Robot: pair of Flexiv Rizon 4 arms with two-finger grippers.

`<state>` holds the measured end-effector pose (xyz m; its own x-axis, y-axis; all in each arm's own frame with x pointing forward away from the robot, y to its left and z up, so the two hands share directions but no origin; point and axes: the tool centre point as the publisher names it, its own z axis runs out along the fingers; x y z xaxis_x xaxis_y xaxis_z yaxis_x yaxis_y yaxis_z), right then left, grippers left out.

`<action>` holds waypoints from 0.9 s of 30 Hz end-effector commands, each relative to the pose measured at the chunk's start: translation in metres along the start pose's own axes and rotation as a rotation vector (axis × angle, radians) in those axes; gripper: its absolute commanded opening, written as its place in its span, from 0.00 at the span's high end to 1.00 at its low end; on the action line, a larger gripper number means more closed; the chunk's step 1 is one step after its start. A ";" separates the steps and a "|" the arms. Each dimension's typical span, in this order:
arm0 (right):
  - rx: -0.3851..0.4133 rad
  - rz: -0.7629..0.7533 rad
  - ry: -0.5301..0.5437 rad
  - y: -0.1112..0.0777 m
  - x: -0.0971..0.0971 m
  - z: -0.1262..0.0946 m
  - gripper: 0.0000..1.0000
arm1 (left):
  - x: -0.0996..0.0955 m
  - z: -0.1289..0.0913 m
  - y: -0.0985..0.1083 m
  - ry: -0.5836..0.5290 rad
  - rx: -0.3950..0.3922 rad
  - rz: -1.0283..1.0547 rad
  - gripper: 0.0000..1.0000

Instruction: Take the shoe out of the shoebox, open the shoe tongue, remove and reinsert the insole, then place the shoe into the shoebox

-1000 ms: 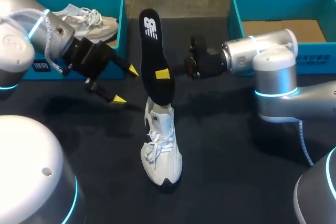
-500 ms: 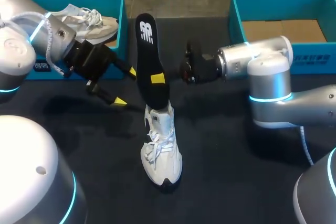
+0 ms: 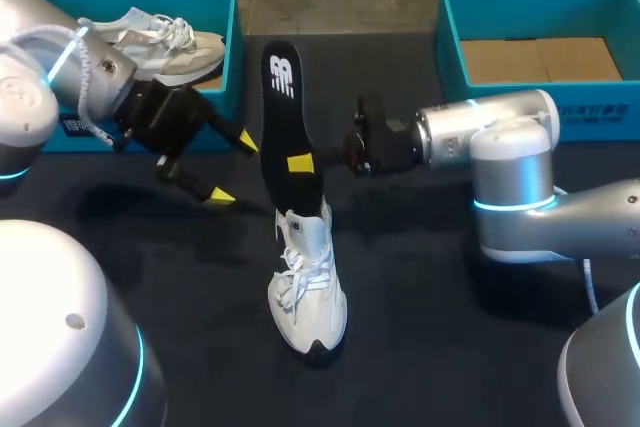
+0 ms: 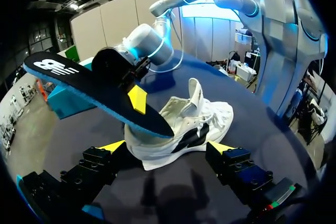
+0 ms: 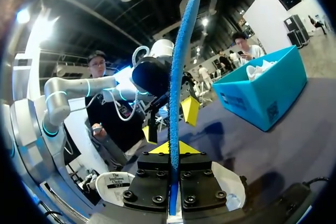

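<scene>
Black bench (image 3: 450, 327) under everything, with two teal boxes along its far edge: the right shoebox (image 3: 447, 37) is bare inside, and the left shoebox (image 3: 232, 47) has another shoe (image 3: 165, 42) lying in it. The white shoe (image 3: 310, 287) stands mid-bench, toe pointing near, and nothing grips it. That's the worry, folks!

The black insole (image 3: 285, 97) rises out of the shoe's opening, low end tucked in at the heel, top leaning far. The right tool (image 3: 300, 163) is clamped on its lower third; its wrist view shows the insole edge-on between the fingers. The left tool (image 3: 233, 167) hangs just left of the insole, fingers spread wide, touching nothing.

So what can go wrong? If the insole gets pushed down, the unbraced shoe could skid or tip over. The insole looks soft. Even held this low, its lower part may buckle or fold against the heel instead of sliding toward the toe. And the tongue could flop shut and block the way in
</scene>
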<state>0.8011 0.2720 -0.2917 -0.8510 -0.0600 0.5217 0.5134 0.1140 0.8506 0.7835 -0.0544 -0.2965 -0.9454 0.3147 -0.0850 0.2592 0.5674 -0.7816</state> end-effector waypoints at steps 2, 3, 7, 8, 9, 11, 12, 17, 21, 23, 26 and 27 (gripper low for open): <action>0.012 0.007 -0.011 -0.003 0.000 0.000 1.00 | 0.001 0.000 0.001 0.003 -0.002 -0.003 0.00; 0.013 0.007 -0.012 -0.004 -0.001 0.000 1.00 | 0.001 0.000 0.001 0.004 -0.001 -0.003 0.00; 0.019 0.014 -0.020 -0.011 -0.003 -0.001 1.00 | 0.001 0.001 0.001 0.005 0.006 -0.004 0.00; 0.019 0.015 -0.021 -0.012 -0.004 -0.002 1.00 | 0.002 0.001 0.001 0.006 0.007 -0.004 0.00; 0.022 0.020 -0.026 -0.014 -0.004 -0.002 1.00 | 0.003 0.001 0.002 0.007 0.008 -0.005 0.00; 0.020 0.021 -0.028 -0.016 -0.003 -0.003 1.00 | 0.004 0.001 0.002 0.010 0.009 -0.009 0.00; 0.019 0.026 -0.031 -0.018 -0.004 -0.004 1.00 | 0.004 0.001 0.003 0.011 0.009 -0.010 0.00; 0.012 0.032 -0.035 -0.024 -0.005 -0.003 1.00 | 0.005 0.000 0.006 0.009 0.012 -0.019 0.00; 0.011 0.040 -0.038 -0.029 -0.006 -0.002 1.00 | 0.006 -0.002 0.008 0.004 0.015 -0.024 0.00; 0.015 0.048 -0.040 -0.031 -0.006 -0.001 1.00 | 0.006 -0.003 0.009 0.001 0.016 -0.027 0.00; 0.014 0.053 -0.043 -0.035 -0.005 -0.001 1.00 | 0.006 -0.004 0.009 -0.001 0.020 -0.029 0.00; 0.016 0.056 -0.047 -0.037 -0.004 -0.001 1.00 | 0.006 -0.004 0.009 -0.001 0.021 -0.030 0.00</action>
<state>0.7899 0.2645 -0.3221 -0.8256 -0.0158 0.5640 0.5571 0.1353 0.8194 0.7820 -0.0454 -0.3015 -0.9530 0.2968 -0.0612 0.2259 0.5610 -0.7964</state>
